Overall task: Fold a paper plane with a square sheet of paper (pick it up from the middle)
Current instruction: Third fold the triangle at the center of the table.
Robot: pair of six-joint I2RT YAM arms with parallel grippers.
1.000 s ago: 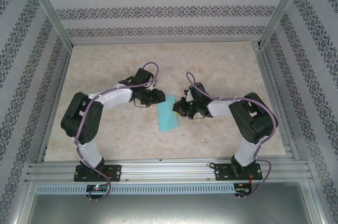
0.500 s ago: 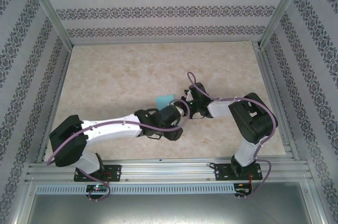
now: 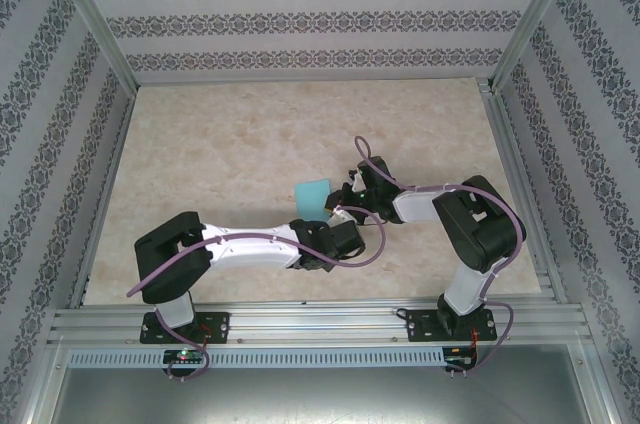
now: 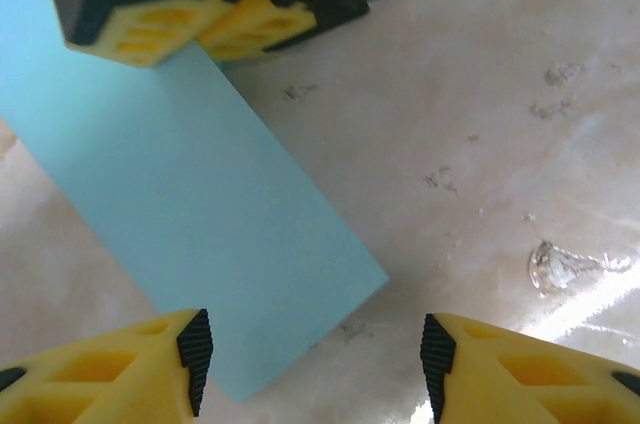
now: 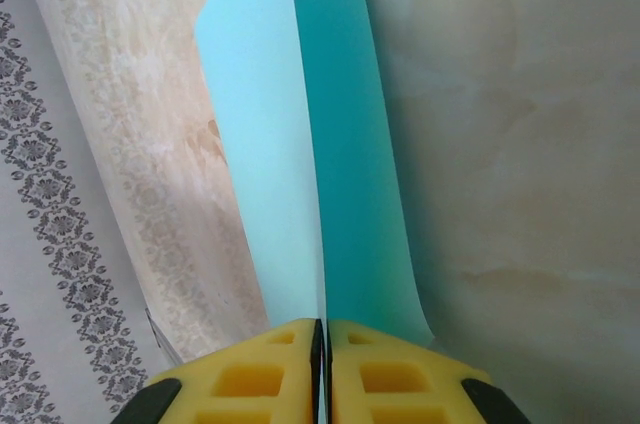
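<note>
Marbled tabletop (image 3: 220, 144) beneath, the right gripper (image 5: 322, 344) pinches the folded paper (image 4: 190, 204); the left gripper (image 4: 315, 354), jaws apart, could close askew and twist the crease

The square sheet of paper (image 4: 190, 204) is thin, smooth and matt, while the tabletop (image 4: 500, 94) has a glossy marble-look finish catching glare. The fingers (image 4: 110, 369) of the left gripper (image 4: 315, 359) are yellow moulded plastic with black ribbed pads (image 4: 197, 354).

We see a thin turquoise-blue paper sheet (image 4: 190, 214), yellow plastic fingers (image 4: 110, 369) tipped black, white-and-black robot arms (image 3: 240, 249), a beige marbled tabletop (image 3: 220, 134), and pale wallpapered walls (image 3: 300, 4) striped with dark floral bands.
</note>
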